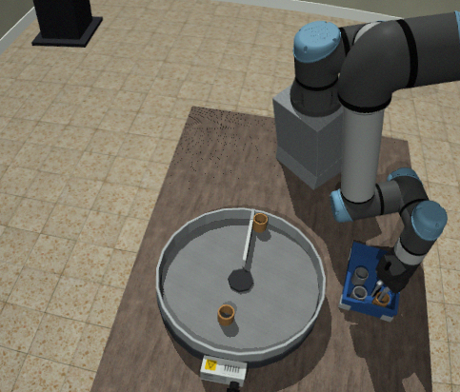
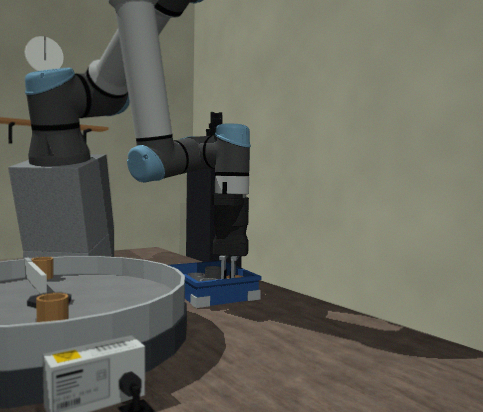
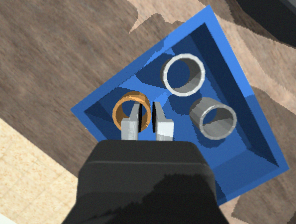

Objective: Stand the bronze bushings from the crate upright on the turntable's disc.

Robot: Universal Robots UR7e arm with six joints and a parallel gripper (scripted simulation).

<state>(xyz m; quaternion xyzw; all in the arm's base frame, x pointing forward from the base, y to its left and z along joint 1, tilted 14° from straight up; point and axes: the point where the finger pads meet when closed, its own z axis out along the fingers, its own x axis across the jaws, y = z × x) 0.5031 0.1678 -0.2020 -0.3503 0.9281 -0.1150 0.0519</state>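
A bronze bushing [image 1: 384,300] stands upright in the near corner of the blue crate [image 1: 370,281], also in the wrist view [image 3: 132,111]. My gripper [image 3: 147,110] is lowered into the crate [image 2: 219,287] with its fingers a little apart. They straddle the bushing's right wall, one finger inside the ring and one outside, with a gap still showing. Two steel bushings [image 3: 183,74] [image 3: 213,118] stand beside it in the crate. Two bronze bushings [image 1: 260,222] [image 1: 226,314] stand upright on the turntable's grey disc [image 1: 273,285], clear of the dark hub [image 1: 240,280].
A white bar [image 1: 249,235] runs from the hub to the disc's raised rim. A white control box [image 1: 223,369] sits at the turntable's front. The robot's grey pedestal [image 1: 307,138] stands behind. A wall rises well beyond the crate [image 2: 367,175].
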